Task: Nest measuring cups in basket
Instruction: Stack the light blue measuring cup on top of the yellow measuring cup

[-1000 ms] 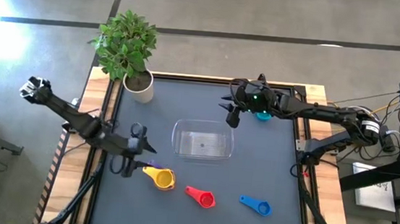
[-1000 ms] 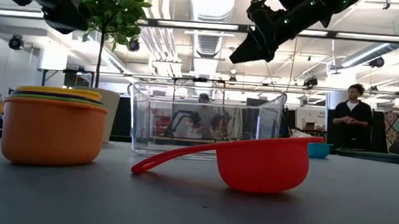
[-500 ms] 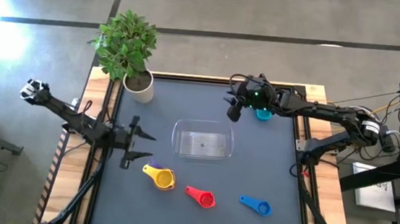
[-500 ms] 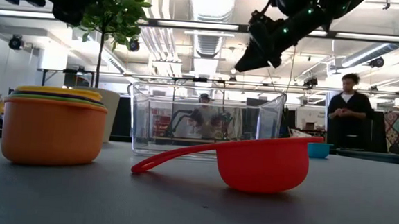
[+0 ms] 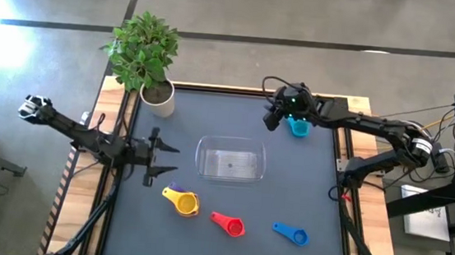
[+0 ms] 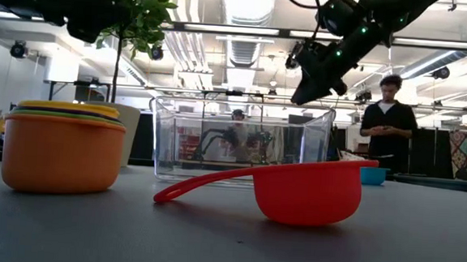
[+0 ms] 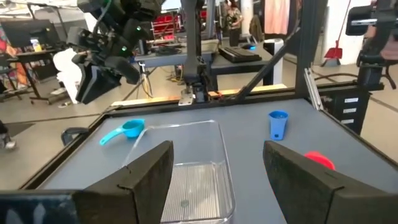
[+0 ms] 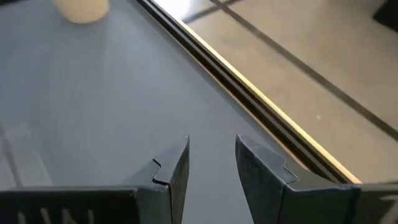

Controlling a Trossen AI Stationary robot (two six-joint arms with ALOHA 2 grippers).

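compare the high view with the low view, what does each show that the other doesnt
Only the high view shows the blue cup near the front edge and the nested stack's yellow cup from above.

Only the low view shows the stack's orange outer cup from the side, and a person standing in the room behind.

Both show the clear basket, the red cup, the light blue cup, the plant, and the right gripper raised near the light blue cup.
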